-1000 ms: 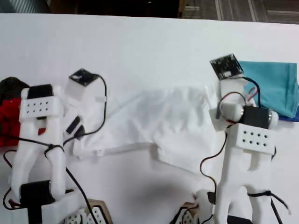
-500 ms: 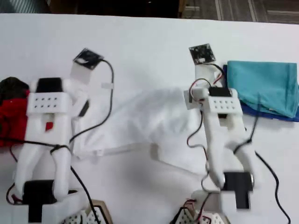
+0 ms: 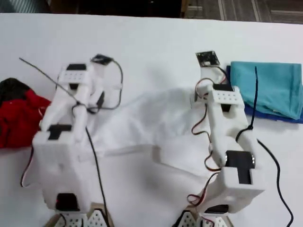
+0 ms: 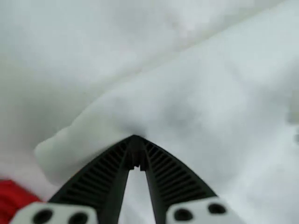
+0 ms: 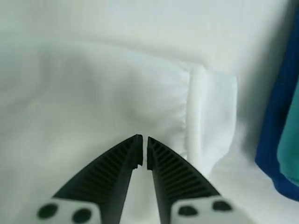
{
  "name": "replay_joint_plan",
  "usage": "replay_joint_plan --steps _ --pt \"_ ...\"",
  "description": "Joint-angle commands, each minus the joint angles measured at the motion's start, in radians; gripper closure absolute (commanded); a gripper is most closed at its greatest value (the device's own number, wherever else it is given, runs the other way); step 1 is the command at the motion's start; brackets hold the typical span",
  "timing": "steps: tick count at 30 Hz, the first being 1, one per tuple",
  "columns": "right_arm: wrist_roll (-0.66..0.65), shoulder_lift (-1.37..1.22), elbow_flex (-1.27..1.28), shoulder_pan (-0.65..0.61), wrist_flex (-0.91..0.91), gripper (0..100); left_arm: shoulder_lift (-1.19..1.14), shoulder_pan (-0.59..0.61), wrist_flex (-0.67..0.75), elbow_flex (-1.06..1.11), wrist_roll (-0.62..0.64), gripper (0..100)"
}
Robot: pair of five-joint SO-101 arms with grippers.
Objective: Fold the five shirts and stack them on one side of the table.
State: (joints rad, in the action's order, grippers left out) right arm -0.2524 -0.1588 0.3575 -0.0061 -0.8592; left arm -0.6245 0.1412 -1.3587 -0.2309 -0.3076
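A white shirt lies spread and creased across the middle of the table between the two arms. My left gripper is shut at the shirt's left end, its black fingertips pinching a raised fold of white shirt. In the high view the left gripper sits under its arm at that corner. My right gripper is shut on the white shirt close to a hemmed edge. From above, the right gripper is at the shirt's right end.
A folded teal shirt lies on a blue one at the right edge, close to the right arm; blue cloth appears beside the right gripper. A red shirt and a dark one are bunched at the left edge.
Both arms have stretched forward over the table. The left arm swung right toward the shirt's left end. The right gripper shifted left, away from the teal shirt.
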Motion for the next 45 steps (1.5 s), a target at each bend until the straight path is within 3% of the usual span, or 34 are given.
replay_joint_plan --steps 1,8,12,22,30,34,41,45 --pt "-0.002 0.002 -0.038 0.018 0.019 97.7 -0.157 0.044 -0.107 -0.298 0.002 97" --pt "-0.002 -0.099 -0.101 0.018 0.025 97.7 -0.470 0.055 -0.368 -0.863 0.002 97" --pt "-0.002 -0.200 -0.186 0.022 -0.001 97.7 -0.586 0.064 -0.425 -1.089 -0.003 97" --pt "-0.003 -0.243 -0.437 0.074 -0.243 97.7 -0.563 0.169 -0.427 -1.107 -0.031 97" --pt "-0.055 -0.048 -0.408 -0.012 -0.351 97.7 -0.361 0.149 -0.431 -1.102 -0.032 97" --pt "-0.058 0.180 -0.175 -0.096 -0.282 97.7 -0.232 0.114 -0.433 -0.974 -0.032 97" --pt "-0.060 0.573 0.371 -0.173 -0.071 97.7 0.109 0.040 -0.416 -0.309 -0.083 97" --pt "-0.061 0.628 0.516 -0.153 0.008 97.7 0.373 0.057 -0.210 0.137 -0.115 97"
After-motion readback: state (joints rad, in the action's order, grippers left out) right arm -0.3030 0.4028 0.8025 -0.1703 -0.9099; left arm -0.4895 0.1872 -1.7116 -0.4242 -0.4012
